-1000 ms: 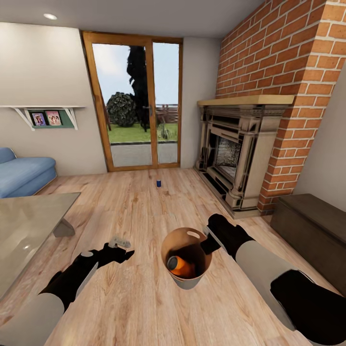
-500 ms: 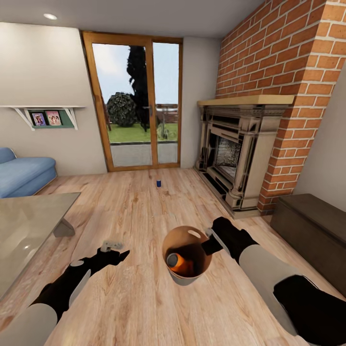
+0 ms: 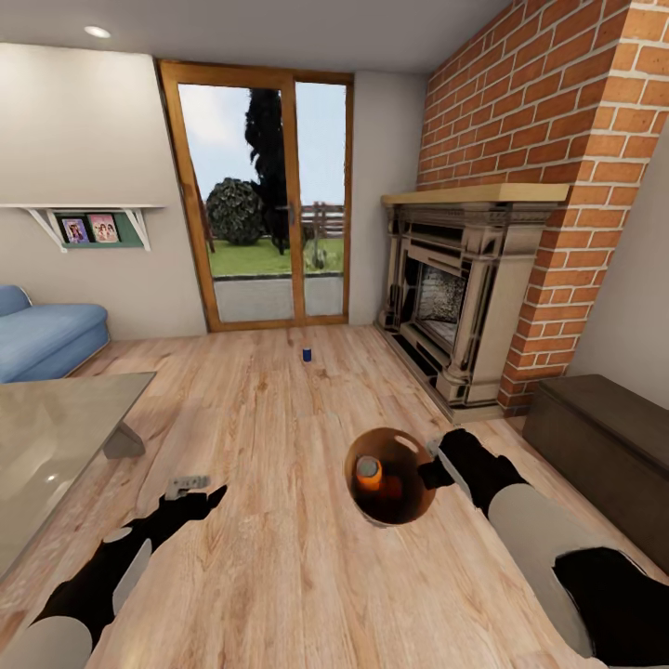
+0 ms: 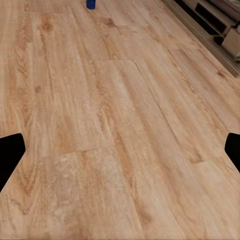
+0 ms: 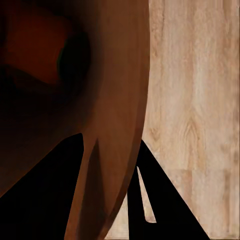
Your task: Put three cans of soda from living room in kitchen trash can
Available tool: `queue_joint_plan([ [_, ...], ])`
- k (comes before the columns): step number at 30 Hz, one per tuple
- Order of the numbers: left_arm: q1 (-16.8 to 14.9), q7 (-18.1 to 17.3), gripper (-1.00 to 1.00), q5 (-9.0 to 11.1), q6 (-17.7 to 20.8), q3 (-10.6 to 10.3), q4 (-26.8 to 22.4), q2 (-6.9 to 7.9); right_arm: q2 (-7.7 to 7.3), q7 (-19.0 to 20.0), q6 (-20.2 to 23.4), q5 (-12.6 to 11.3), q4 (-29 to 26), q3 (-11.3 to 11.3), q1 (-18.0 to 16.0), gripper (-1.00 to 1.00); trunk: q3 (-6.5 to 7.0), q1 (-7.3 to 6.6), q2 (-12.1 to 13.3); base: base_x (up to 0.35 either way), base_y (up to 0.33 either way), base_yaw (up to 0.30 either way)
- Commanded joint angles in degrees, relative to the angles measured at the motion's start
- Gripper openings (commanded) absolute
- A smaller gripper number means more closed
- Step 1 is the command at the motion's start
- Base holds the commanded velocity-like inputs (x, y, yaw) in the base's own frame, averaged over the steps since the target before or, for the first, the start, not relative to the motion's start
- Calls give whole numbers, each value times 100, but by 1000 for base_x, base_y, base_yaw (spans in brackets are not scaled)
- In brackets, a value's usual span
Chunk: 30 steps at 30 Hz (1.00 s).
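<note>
Right end effector [image 3: 429, 476] pinches the rim of the trash can [image 3: 401, 506] with an orange soda can [image 3: 370, 472] inside, the left end effector [image 3: 189, 483] spread empty, so I'd say the far blue can [image 3: 306, 354] on the floor by the doors needs approaching next

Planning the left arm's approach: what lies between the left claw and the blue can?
Only bare plank floor between left claw and blue can, per left wrist view.

floor [image 3: 279, 418]: showing light wood planks
trash can [image 3: 413, 506]: gleaming copper-brown inside
orange soda can [image 3: 370, 473]: glowing orange, grey top
blue soda can [image 3: 307, 354]: showing dark blue
chimney [image 3: 557, 121]: showing red brick
sofa [image 3: 46, 339]: appearing blue
</note>
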Motion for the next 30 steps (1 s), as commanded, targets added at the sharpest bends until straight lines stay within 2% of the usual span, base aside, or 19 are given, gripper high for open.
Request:
queue_joint_plan([
  [1,7,0,100,0,-10,25,4,-5,-9,-3,-127,-325,-88,-95,68,-100,1,-1,-1,0,0,0],
  [5,20,1,100,0,-21,57,13,-10,-19,-57,-568,-324,-83,-193,228,-100,1,-1,-1,0,0,0],
  [10,35,73,100,-8,-30,64,26,-28,-23,-81,-789,-335,-93,-247,290,-100,1,-1,-1,0,0,0],
  [15,38,354,100,-12,-54,61,36,-57,-3,-77,-841,-329,-90,-263,301,-100,1,-1,-1,0,0,0],
  [19,38,429,100,-32,-58,60,52,-63,12,-80,-843,-323,-86,-264,302,-100,1,-1,-1,0,0,0],
  [30,39,443,100,-49,-59,60,58,-64,-7,-81,-843,-322,-41,-266,322,-100,1,-1,-1,109,0,0],
])
